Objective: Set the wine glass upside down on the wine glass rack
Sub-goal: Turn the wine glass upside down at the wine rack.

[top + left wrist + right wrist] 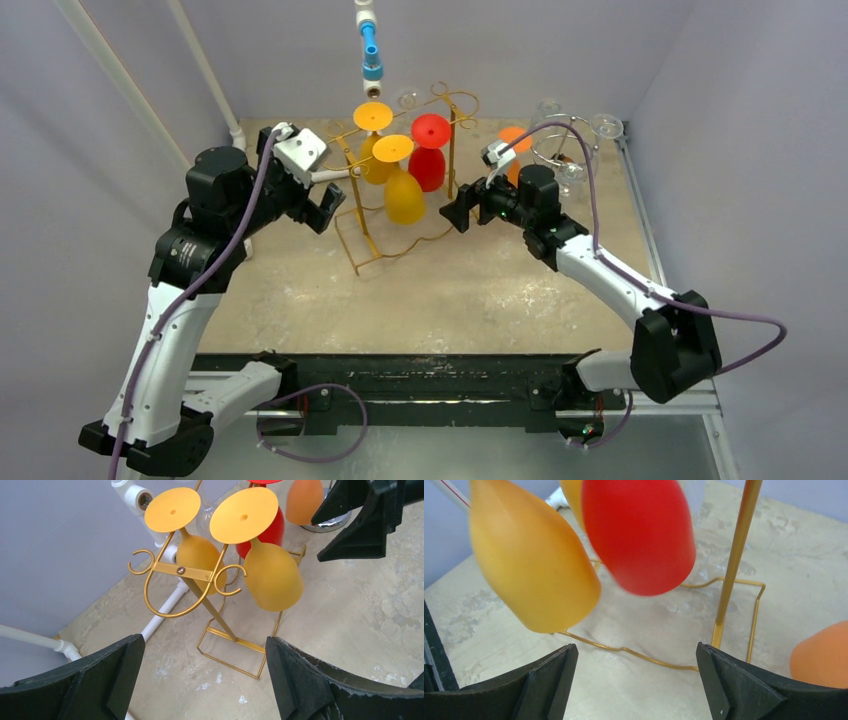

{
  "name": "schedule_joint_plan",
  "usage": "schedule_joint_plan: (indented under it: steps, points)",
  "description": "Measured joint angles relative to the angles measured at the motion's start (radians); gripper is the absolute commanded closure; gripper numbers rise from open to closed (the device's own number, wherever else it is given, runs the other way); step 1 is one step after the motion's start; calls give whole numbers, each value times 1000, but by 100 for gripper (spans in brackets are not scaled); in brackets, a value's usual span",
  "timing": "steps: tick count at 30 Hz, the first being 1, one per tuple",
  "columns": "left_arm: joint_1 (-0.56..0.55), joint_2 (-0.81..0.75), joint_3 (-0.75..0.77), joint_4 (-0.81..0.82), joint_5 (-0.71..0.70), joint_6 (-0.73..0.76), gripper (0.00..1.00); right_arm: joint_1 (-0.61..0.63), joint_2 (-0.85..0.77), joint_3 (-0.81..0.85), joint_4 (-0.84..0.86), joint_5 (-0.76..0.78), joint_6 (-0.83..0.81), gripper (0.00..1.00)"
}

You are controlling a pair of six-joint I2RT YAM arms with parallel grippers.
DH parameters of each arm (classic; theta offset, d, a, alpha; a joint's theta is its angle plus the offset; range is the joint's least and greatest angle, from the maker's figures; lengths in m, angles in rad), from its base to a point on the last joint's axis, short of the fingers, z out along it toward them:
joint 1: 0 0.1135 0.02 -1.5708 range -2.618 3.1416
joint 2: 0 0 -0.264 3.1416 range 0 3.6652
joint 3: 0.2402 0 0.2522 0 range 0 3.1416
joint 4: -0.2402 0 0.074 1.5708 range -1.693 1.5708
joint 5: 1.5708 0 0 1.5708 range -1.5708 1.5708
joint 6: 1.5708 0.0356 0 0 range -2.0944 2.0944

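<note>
The arm bases sit at the near edge of the table point(450, 300). Further in, the left pincer point(328, 208) hangs with its jaws spread wide and nothing between them. It is just left of the gold wire rack point(182, 571). The right pincer point(462, 210) faces it from the rack's right side, jaws equally wide and empty. Neither touches rack or glass.

The rack stands about midway across the table, toward the far edge. Three coloured glasses and a clear one hang on it upside down, feet up and bowls down. The near yellow glass point(404, 195) hangs at the front and the far yellow glass point(376, 165) behind and to its left. The red glass point(427, 165) hangs to their right. In the right wrist view only the bowls show, with stems and feet cut off at the top, and the red one is slightly blurred. The left wrist view shows part of the red glass, behind the near yellow one.

An orange glass point(305, 502) is off the rack, toward the far right corner, beside a chrome stand point(565, 150). The right arm's wrist and cable cover part of it from above, and both wrist views crop it. It hangs upside down. Clear glasses on the chrome stand are hard to make out against the wall. A blue fitting point(371, 55) hangs over the far edge, its upper end out of frame.
</note>
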Motion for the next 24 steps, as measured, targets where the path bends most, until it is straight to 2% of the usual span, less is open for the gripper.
schedule_joint_plan:
  steps: [5,12,18,24]
  points:
    - [0,-4,22,-4,-14,0,0,0,63,0,-7,16,7,1]
    - [0,-10,23,-8,-26,-9,0,0,32,1,-15,30,11,1]
    - [0,9,23,-24,-69,-33,0,0,-100,-24,-49,70,10,1]
    - [1,5,-35,7,-177,-41,0,-1,-310,-142,-77,192,19,1]
